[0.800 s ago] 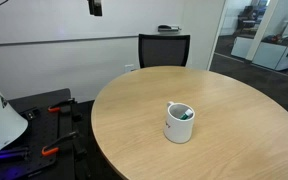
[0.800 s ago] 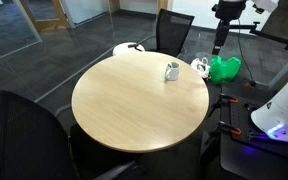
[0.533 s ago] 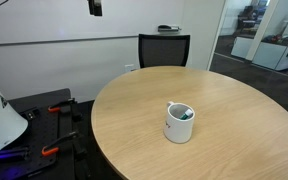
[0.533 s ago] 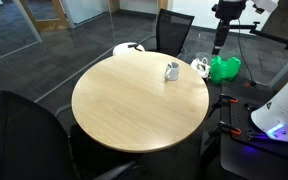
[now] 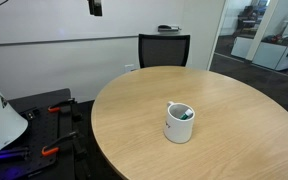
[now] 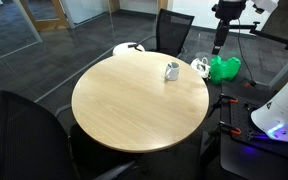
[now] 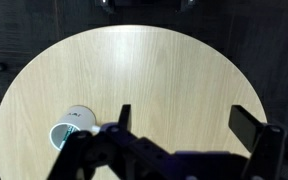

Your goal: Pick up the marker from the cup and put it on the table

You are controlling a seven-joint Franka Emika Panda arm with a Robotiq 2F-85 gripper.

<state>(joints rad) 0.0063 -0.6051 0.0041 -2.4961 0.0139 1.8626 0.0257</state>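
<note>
The white cup (image 5: 179,123) stands upright on the round tan table (image 5: 224,100), near its edge, in both exterior views (image 6: 171,71). The green marker (image 5: 185,113) leans inside the cup. In the wrist view the cup (image 7: 72,125) sits at the lower left with a green rim of marker showing. My gripper (image 7: 184,118) is open and empty, high above the table (image 7: 154,70), its two dark fingers spread wide. In an exterior view the gripper (image 6: 221,28) hangs well above and beside the table (image 6: 134,100).
A black chair (image 5: 163,48) stands at the table's far side. More black chairs (image 6: 24,130) surround it. A green bag (image 6: 224,68) and white object lie on the floor. The robot base (image 6: 279,105) and clamps are beside the table.
</note>
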